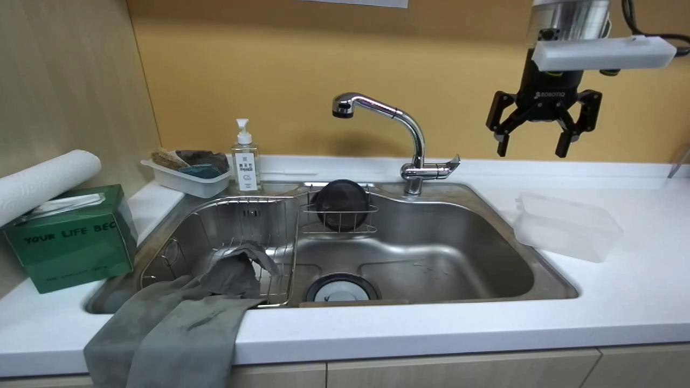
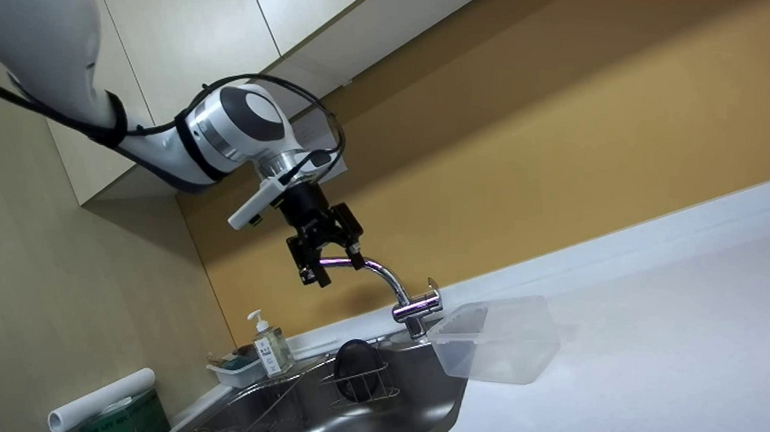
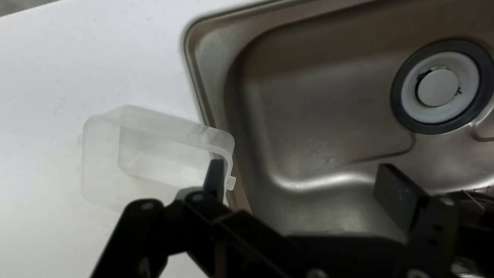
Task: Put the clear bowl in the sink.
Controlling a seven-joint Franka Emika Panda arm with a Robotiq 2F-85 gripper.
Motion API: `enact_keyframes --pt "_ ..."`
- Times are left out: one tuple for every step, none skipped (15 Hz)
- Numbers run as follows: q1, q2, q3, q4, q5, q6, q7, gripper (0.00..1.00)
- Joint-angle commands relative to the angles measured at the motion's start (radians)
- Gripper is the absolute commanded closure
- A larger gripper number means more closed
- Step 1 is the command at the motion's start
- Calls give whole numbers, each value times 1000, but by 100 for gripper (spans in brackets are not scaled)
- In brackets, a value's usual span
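Note:
The clear bowl [image 1: 568, 229] is a colourless, see-through, boxy container on the white counter beside the sink. It also shows in an exterior view [image 2: 508, 343] and in the wrist view [image 3: 154, 154]. Its sink-side end reaches the steel rim. The sink [image 1: 431, 269] is a stainless basin with a round drain; it fills the right of the wrist view [image 3: 308, 112]. My gripper [image 1: 532, 148] is open and empty, high above the counter and the bowl's sink-side end. In the wrist view [image 3: 301, 177] one finger overlaps the bowl's near end, apart from it.
A chrome faucet [image 1: 415, 134] rises behind the sink. A wire rack holds a black round strainer [image 1: 342, 205]. A grey cloth [image 1: 188, 323] hangs over the front left edge. A soap bottle [image 1: 247, 164], pale tray [image 1: 199, 186] and green box [image 1: 73, 242] stand at the left.

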Motion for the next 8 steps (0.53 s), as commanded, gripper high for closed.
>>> enact_keyframes --pt "-22 64 -49 28 53 73 -50 0" --pt "-27 85 -58 35 54 87 -49 0" --pt "-30 107 -65 43 36 97 -31 0" --pt "-31 126 -71 49 25 103 -16 0" --pt "-29 147 -76 57 9 105 10 0" --pt "-27 166 -81 66 4 105 27 0" --pt "-25 187 -86 77 9 103 48 0" --pt "-24 205 -90 87 20 102 60 0"
